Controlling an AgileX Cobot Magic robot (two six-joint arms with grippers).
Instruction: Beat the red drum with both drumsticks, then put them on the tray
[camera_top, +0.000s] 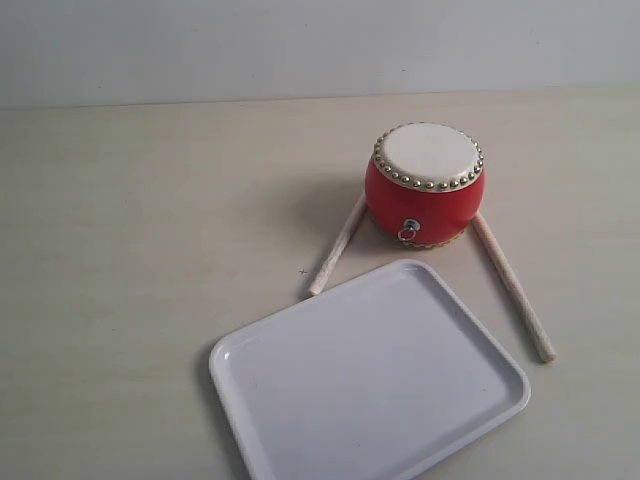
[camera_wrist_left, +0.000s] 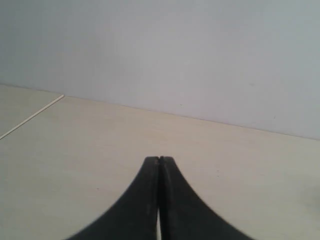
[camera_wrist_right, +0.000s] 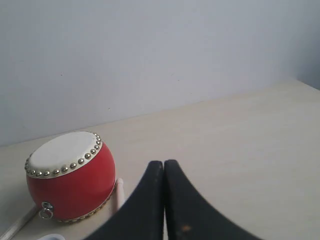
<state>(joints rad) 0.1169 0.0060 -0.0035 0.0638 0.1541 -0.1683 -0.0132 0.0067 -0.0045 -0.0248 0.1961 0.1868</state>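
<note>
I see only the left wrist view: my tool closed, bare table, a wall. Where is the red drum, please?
Observer: The red drum stands upright on the table, right of the middle in the exterior view, just beyond the tray.
Operator: And the drumsticks, where are they?
Observer: The left drumstick and the right drumstick lie flat on the table, one at each side of the drum. Neither is on the tray.
Operator: Does the right tool hold something?
Observer: No. The right tool is shut on nothing, and its camera shows the drum ahead of it.
</note>
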